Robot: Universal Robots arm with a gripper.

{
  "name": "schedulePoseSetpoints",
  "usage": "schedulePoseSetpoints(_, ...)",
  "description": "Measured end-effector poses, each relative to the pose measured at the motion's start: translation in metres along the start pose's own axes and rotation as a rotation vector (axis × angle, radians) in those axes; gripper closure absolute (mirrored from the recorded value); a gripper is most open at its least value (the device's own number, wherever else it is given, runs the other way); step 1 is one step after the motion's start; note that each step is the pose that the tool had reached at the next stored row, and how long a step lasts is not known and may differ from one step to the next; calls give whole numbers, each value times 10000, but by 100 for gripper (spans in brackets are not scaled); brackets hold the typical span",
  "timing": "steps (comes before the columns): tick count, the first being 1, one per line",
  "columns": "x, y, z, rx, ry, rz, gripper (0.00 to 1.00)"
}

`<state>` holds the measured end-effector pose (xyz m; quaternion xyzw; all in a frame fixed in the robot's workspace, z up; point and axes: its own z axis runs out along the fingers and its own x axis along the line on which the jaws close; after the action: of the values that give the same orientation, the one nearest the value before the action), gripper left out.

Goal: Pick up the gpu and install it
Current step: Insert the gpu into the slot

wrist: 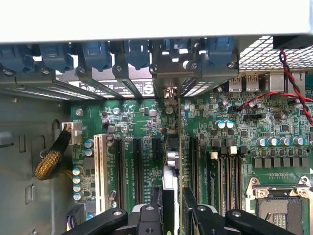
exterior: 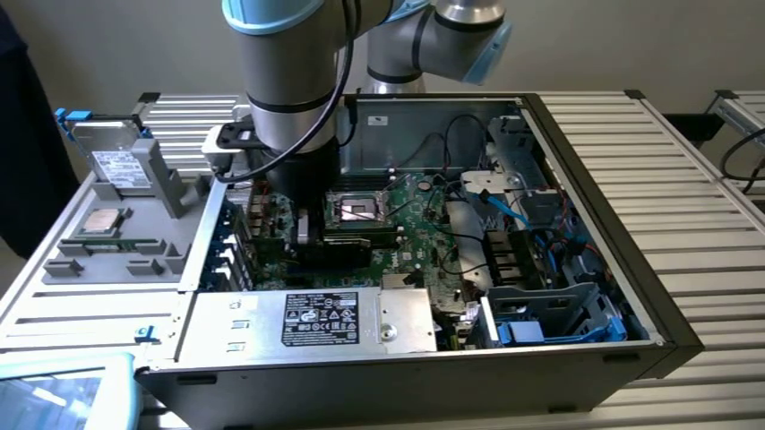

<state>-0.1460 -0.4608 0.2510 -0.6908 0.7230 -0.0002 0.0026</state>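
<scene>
The gpu [wrist: 172,161] shows edge-on in the wrist view as a thin upright card. It runs from between my fingers [wrist: 152,203] to its silver end bracket [wrist: 168,73] at the case's rear wall. My gripper [wrist: 172,215] is shut on the card's near end. The card stands over a black expansion slot of the green motherboard [wrist: 234,147]; whether it is seated I cannot tell. In the exterior view my gripper [exterior: 301,208] reaches down into the open computer case [exterior: 597,179], with the gpu [exterior: 304,235] just below it, beside the CPU socket [exterior: 358,210].
Blue slot clips [wrist: 98,51] line the rear wall. A white slot [wrist: 100,166] and a yellow braided cable [wrist: 49,164] lie to one side, red-black wires [wrist: 293,73] to the other. The power supply [exterior: 317,321] sits at the case rear. A grey tray [exterior: 72,260] holds a silver drive [exterior: 120,166].
</scene>
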Motion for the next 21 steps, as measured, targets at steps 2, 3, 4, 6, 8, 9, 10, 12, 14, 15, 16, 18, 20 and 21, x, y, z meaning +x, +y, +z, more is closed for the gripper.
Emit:
schedulePoseSetpoints(2, 0, 0, 3, 0, 1, -1, 72)
schedulePoseSetpoints(3, -1, 1, 13, -2, -3, 1, 72)
schedulePoseSetpoints(4, 0, 1, 17, -1, -1, 2, 72)
schedulePoseSetpoints(6, 0, 0, 17, -1, 2, 1, 72)
schedulePoseSetpoints(8, 0, 0, 17, -2, 3, 0, 72)
schedulePoseSetpoints(9, 0, 0, 17, -1, 2, 0, 72)
schedulePoseSetpoints(10, 0, 0, 18, -1, 1, 0, 72)
schedulePoseSetpoints(12, 0, 0, 18, 0, 0, 0, 72)
schedulePoseSetpoints(14, 0, 0, 18, 0, 1, 0, 72)
schedulePoseSetpoints(15, 0, 0, 18, 0, 0, 0, 72)
schedulePoseSetpoints(16, 0, 0, 18, 0, 0, 0, 72)
schedulePoseSetpoints(18, 0, 0, 18, 0, 1, 0, 72)
schedulePoseSetpoints(20, 0, 0, 18, 0, 1, -1, 72)
schedulePoseSetpoints(21, 0, 0, 18, 0, 0, 0, 72)
